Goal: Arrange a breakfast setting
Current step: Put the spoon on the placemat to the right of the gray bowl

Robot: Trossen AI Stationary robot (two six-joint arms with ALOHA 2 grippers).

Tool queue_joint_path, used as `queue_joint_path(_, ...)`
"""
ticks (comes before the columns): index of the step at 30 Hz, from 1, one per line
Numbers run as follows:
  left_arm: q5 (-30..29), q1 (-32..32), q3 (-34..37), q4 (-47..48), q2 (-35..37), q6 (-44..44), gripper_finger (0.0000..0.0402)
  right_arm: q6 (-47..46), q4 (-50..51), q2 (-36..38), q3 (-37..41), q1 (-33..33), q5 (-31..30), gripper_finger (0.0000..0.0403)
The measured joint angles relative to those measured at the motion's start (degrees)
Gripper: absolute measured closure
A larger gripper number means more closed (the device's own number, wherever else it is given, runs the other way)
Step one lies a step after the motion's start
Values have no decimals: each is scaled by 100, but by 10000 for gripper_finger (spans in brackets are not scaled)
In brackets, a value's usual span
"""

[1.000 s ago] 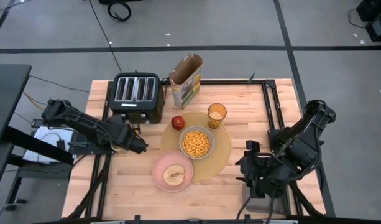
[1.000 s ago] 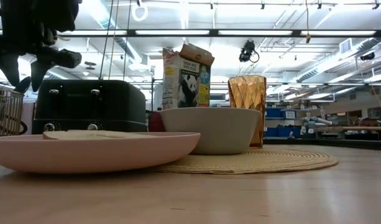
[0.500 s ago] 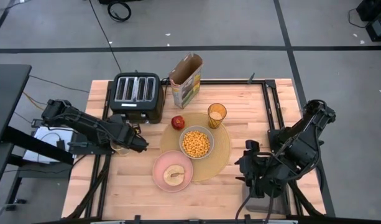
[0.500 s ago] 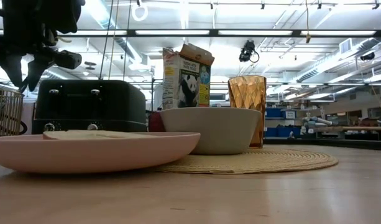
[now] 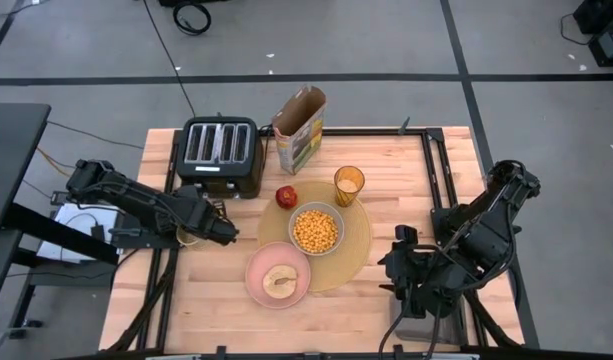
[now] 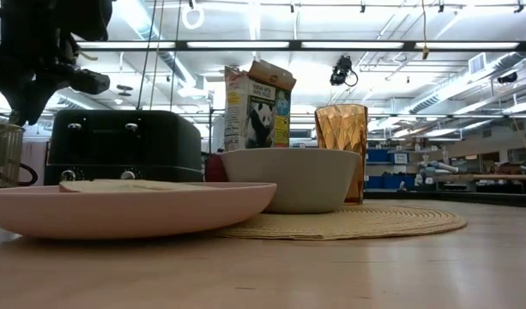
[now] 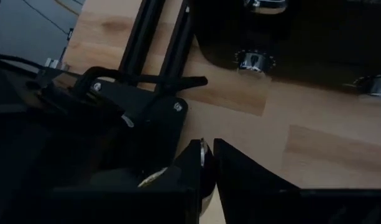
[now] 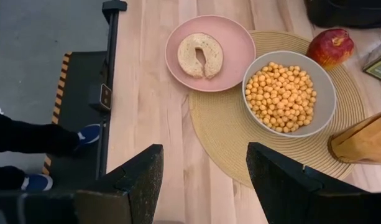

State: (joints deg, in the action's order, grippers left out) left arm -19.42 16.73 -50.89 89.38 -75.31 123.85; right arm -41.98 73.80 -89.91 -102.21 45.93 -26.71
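Observation:
The tan placemat point(image 5: 354, 252) lies mid-table. The pale grey bowl point(image 5: 316, 230) of cereal balls and the amber tumbler point(image 5: 349, 185) stand on it. The red apple point(image 5: 286, 196) sits at its far left edge, and the pink plate point(image 5: 277, 275) with a bagel overlaps its near left edge. My left gripper point(image 5: 223, 232) hovers left of the mat by the mesh basket point(image 6: 1, 154), shut on a thin shiny piece that looks like the spoon point(image 7: 202, 152). My right gripper point(image 8: 202, 180) is open and empty near the table's right front. My left gripper pinches a thin shiny metal edge point(image 7: 203, 148) between its two fingertips. Only this sliver shows in the narrow gap. The fingers hide the rest, so I cannot tell which part of the spoon it is or how it hangs.
The black toaster point(image 5: 221, 150) stands at the far left, close to my left gripper. An open cereal box point(image 5: 299, 128) stands beside it at the far edge. Black frame rails point(image 5: 441, 170) run along both table sides. Bare wood lies right of the mat.
In the low view my left gripper has hardly moved, and its two fingers, apart before, now stand together. The basket has shifted slightly left. The other things have kept still.

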Motion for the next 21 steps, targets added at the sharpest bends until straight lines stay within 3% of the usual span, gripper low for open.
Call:
queue_joint_path(10,-330,0,-806,64,-2,-780,363,15,2,0,0,1,131,167)
queue_joint_path(14,-345,0,-1259,66,-2,-1473,363,61,2,0,0,11,89,167)
queue_joint_path(21,-897,-55,-2879,63,-2,-3345,363,510,-575,0,0,9,-372,167)
